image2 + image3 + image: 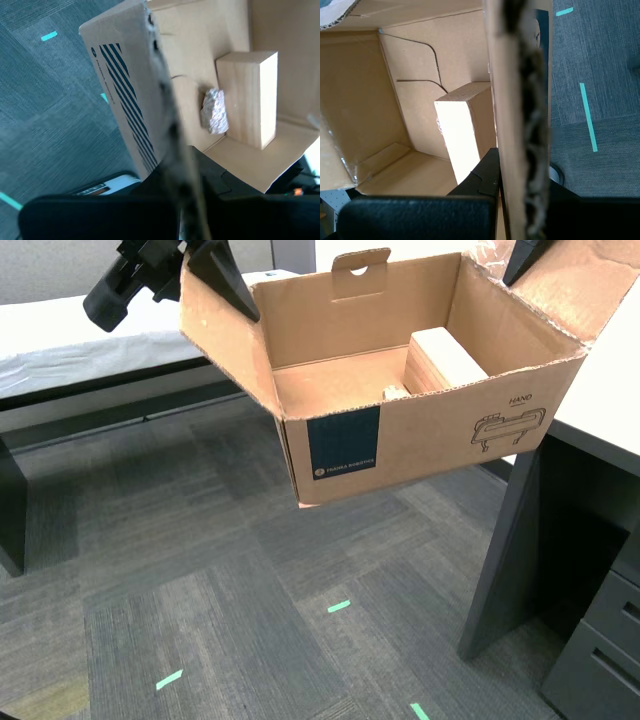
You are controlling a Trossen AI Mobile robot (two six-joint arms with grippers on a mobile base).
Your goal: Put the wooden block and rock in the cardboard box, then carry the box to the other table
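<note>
First wrist view: first gripper [520, 185] is clamped on a box wall, one dark finger [482, 177] inside, cardboard edge running up between the jaws.
Second wrist view: second gripper [182, 192] is closed the same way on the opposite flap; the flap's outer face shows dark stripes.
Exterior view, grippers: second gripper [222, 280] is on the flap at the exterior view's left, first gripper [525, 260] on the torn flap at the exterior view's right.
Box [430, 440]: hangs between the two grippers, off any surface, above the carpet; tilted, corner nearest the camera lowest; teal label and line drawing face the camera.
Block [445, 358]: inside the box, on its floor, at the first gripper's end.
Rock [396, 393]: inside, touching the block on the side toward the second gripper; mostly hidden by the front wall in the exterior view, clear in the second wrist view [215, 111].
Desk [610, 390]: exterior view's right, drawers below; box end overlaps its edge.
Table [70, 340]: white-topped, exterior view's far left, well apart from the box.
Carpet [200, 540]: grey, green tape marks [340, 606].
</note>
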